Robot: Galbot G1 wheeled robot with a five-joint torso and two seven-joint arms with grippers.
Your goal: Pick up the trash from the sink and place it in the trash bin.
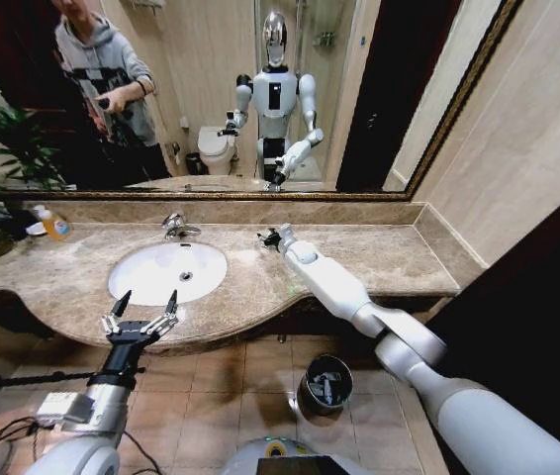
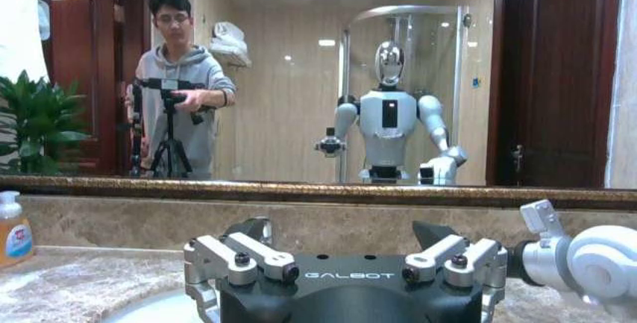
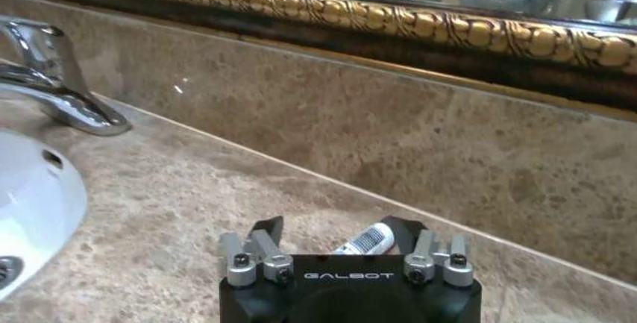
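- While the right arm stretches far across the marble bench (image 1: 379,259), its elbow sits just in front of the bench's near edge and its forearm slopes up and to the left, ending at the right gripper (image 1: 269,237) by the back wall.
- In the right wrist view the right gripper (image 3: 339,235) hangs just above the bench, its fingers (image 3: 267,231) spread apart around a small white tube (image 3: 365,239) with a dark printed label; whether they touch it cannot be told.
- That tube lies on the bench surface to the right of the chrome faucet (image 1: 175,227), near the backsplash, outside the sink (image 1: 167,272).
- The white basin shows a drain at its middle.
- The left arm rises from the lower left, forearm nearly vertical in the head view, with the left gripper (image 1: 140,315) held at the near edge of the bench in front of the sink.
- Its fingers (image 1: 171,301) are splayed wide and grasp nothing; the left wrist view shows the same spread fingers (image 2: 430,232) pointing toward the mirror.
- The trash bin (image 1: 325,383) stands on the tiled floor below the bench, right of the left arm, with pale items inside it.
- An orange soap bottle (image 1: 54,226) stands at the far left of the bench.
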